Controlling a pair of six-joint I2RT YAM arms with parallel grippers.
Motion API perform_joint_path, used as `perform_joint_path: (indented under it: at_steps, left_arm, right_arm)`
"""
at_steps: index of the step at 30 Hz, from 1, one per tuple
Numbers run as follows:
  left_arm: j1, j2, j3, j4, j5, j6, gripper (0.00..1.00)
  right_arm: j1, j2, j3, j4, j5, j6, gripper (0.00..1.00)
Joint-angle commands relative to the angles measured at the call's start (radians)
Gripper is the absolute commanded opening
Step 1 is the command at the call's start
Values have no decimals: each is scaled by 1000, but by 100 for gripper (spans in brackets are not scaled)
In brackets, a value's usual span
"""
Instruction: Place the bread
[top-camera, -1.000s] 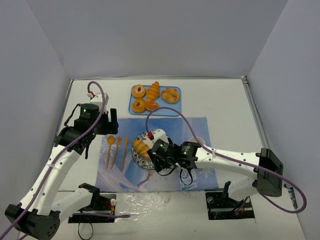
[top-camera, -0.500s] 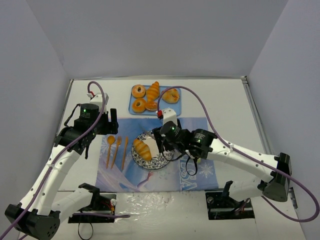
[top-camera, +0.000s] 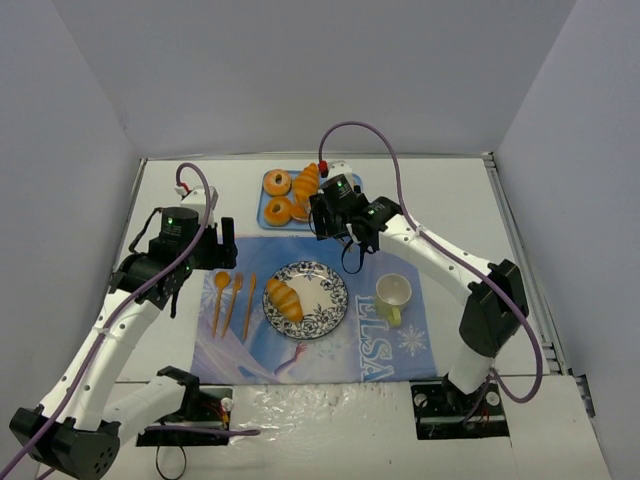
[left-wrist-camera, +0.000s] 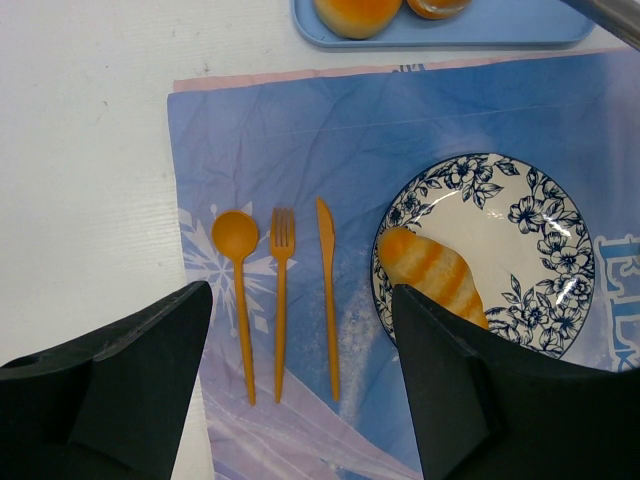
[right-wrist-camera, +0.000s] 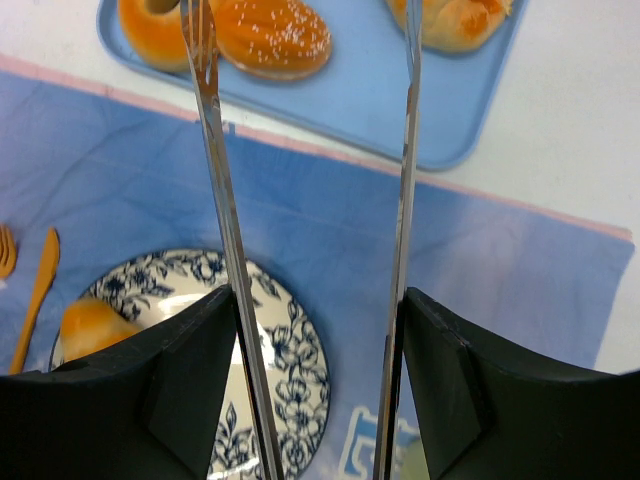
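A striped bread roll (top-camera: 284, 298) lies on the left side of the blue-flowered plate (top-camera: 325, 300); it also shows in the left wrist view (left-wrist-camera: 432, 278) and the right wrist view (right-wrist-camera: 92, 325). My right gripper (top-camera: 325, 215) holds metal tongs (right-wrist-camera: 225, 220), whose arms stand apart and empty, tips over the blue tray (right-wrist-camera: 370, 100) near a sesame bun (right-wrist-camera: 272, 35). My left gripper (left-wrist-camera: 300, 300) is open and empty above the orange cutlery, left of the plate (left-wrist-camera: 540, 230).
The blue tray (top-camera: 345, 215) at the back holds several breads: donuts (top-camera: 277, 182), a croissant (top-camera: 307, 180), a bun (top-camera: 341, 190). An orange spoon (left-wrist-camera: 236, 240), fork (left-wrist-camera: 282, 290) and knife (left-wrist-camera: 328, 290) lie on the blue placemat (top-camera: 390, 250). A mug (top-camera: 394, 293) stands right of the plate.
My right arm has swung from the plate back to the tray with the tongs, leaving the roll on the plate. The left arm has not moved.
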Motion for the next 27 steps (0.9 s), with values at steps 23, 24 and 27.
perform_joint_path:
  at_steps: [23, 24, 27]
  left_arm:
    - [-6, 0, 26, 39, -9, -7, 69]
    - [-6, 0, 26, 39, -9, -7, 69]
    - [-6, 2, 26, 39, -9, -7, 69]
  right_arm:
    - [-89, 186, 146, 80, -202, -137, 59]
    - [-92, 189, 147, 81, -205, -139, 59]
    - [-108, 201, 144, 83, -217, -141, 57]
